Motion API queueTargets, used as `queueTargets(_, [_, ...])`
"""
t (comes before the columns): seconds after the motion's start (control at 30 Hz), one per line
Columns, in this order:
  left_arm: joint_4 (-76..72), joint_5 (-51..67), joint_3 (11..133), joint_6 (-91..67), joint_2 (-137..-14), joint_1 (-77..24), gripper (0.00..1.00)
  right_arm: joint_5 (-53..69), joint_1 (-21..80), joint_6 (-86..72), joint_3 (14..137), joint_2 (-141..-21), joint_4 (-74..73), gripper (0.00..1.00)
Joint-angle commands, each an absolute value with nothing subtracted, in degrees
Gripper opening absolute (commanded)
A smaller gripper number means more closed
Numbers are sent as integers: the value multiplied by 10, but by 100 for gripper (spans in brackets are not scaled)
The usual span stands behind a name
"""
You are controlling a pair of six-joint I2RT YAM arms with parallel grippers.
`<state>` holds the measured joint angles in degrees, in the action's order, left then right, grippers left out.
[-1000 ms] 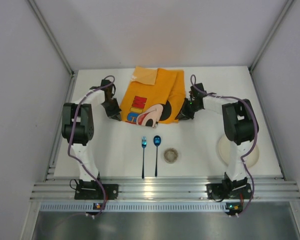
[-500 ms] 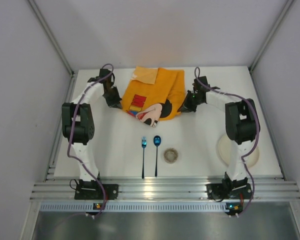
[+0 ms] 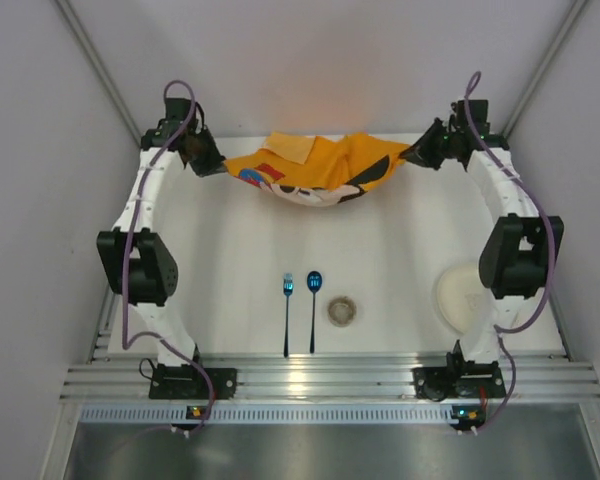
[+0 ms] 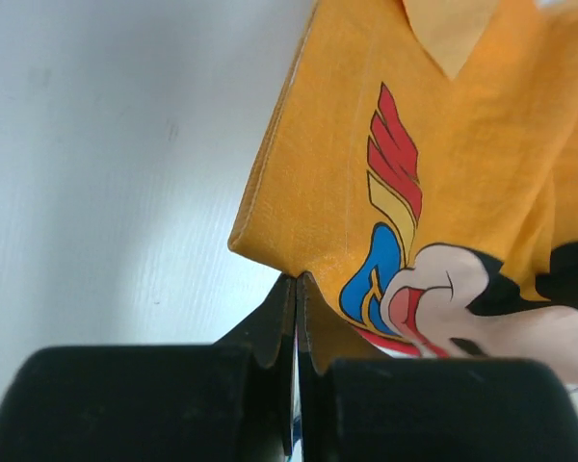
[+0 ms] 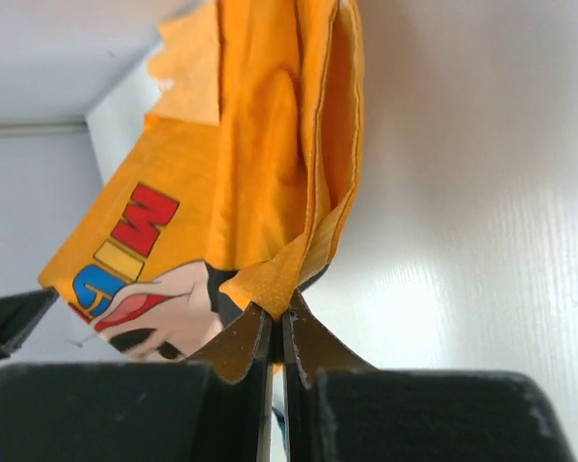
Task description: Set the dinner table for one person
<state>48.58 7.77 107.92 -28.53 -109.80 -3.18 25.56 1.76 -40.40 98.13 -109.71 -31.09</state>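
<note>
We judge the step in hand is laying out the placemat. Our left pincer and right pincer each pinch a corner, holding it stretched and sagging above the far end of the white surface. The next move calls for lowering it flat, then releasing.

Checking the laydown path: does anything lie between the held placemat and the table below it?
Nothing visible does. The left hand and right hand hold the placemat above bare dinner table; the fork, spoon, small round dish and plate lie nearer the arm bases.
</note>
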Motion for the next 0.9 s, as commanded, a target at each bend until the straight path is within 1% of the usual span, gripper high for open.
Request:
queueTargets(0.0, [492,40,1080,-323,-991,-11,0,279,-25,-420,1030,-1012,-330,0])
queueTargets(0.2, [481,39,1077,-342,-920,-4,0,301,-80,-443,1031,-940,-331,0])
queueTargets(0.23, [483,36,1084,-343,-914,10,0,305,-86,-446,1034,-933,-332,0])
queueTargets(0.47, [472,19,1128,-350,-878,14,0,336,-122,-461,1098,-908,-331,0])
queueTargets(0.57, [465,19,1154,-342,-904,13,0,343,-127,-468,1121,-925,-327,0])
queueTargets(0.77, [410,69,1186,-355,-965,13,0,367,-127,-497,1146,-1011,-301,0])
queueTargets(0.83, [411,75,1239,-359,-1015,14,0,374,-127,-515,1161,-1050,-289,0])
queueTargets(0.87, [416,81,1266,-362,-1038,14,0,386,-126,-523,1189,-1067,-282,0])
